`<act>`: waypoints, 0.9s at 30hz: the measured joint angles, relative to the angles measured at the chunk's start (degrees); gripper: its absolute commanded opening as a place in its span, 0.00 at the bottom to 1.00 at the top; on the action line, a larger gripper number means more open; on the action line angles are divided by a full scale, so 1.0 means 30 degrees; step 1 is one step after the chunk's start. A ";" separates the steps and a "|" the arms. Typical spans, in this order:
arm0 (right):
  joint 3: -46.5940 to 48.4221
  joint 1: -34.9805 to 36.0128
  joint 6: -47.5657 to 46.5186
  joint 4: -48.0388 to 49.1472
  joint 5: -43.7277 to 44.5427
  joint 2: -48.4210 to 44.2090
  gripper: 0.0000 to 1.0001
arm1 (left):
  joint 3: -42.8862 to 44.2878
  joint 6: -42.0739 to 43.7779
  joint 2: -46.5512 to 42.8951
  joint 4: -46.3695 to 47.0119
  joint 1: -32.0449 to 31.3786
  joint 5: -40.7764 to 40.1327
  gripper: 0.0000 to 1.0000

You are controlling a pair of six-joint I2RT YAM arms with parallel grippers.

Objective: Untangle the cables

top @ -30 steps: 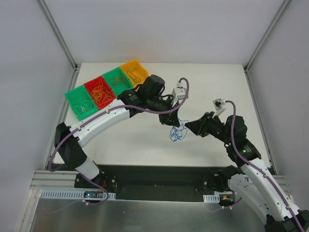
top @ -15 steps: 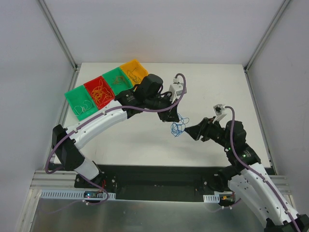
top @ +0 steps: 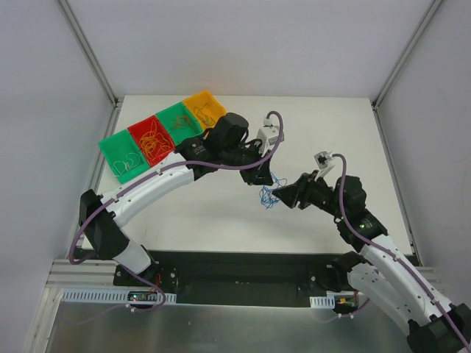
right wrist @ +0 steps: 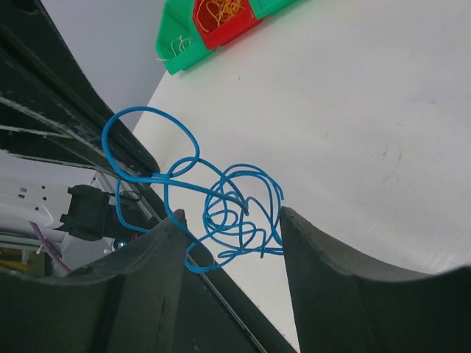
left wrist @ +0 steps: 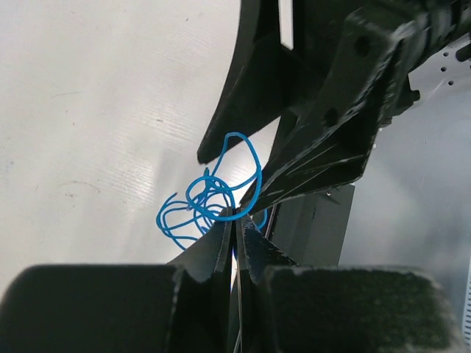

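White counter [top: 221, 220] inside a pale-walled booth, coloured bins [top: 163, 132] at its far left. Above the middle, the left hand [left wrist: 234, 229] is pinched fully closed on a strand of the blue cables [right wrist: 221, 220], so the small tangle hangs free — probably to let its loops loosen. The right hand [right wrist: 230, 212] is half open, one finger on each side of the clump, gripping nothing — seemingly poised to take a strand.

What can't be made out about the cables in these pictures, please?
Top view: strands of the cables too small to count.
Left wrist view: the pinch point, hidden between the fingers of the shut left gripper.
Right wrist view: whether the open right gripper touches them; bins cut off by the top edge.
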 measured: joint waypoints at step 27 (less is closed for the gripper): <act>0.3585 0.1953 0.0146 -1.4003 2.2345 -0.1137 0.00 | -0.1902 0.0109 -0.1982 -0.0007 -0.0007 -1.7420 0.00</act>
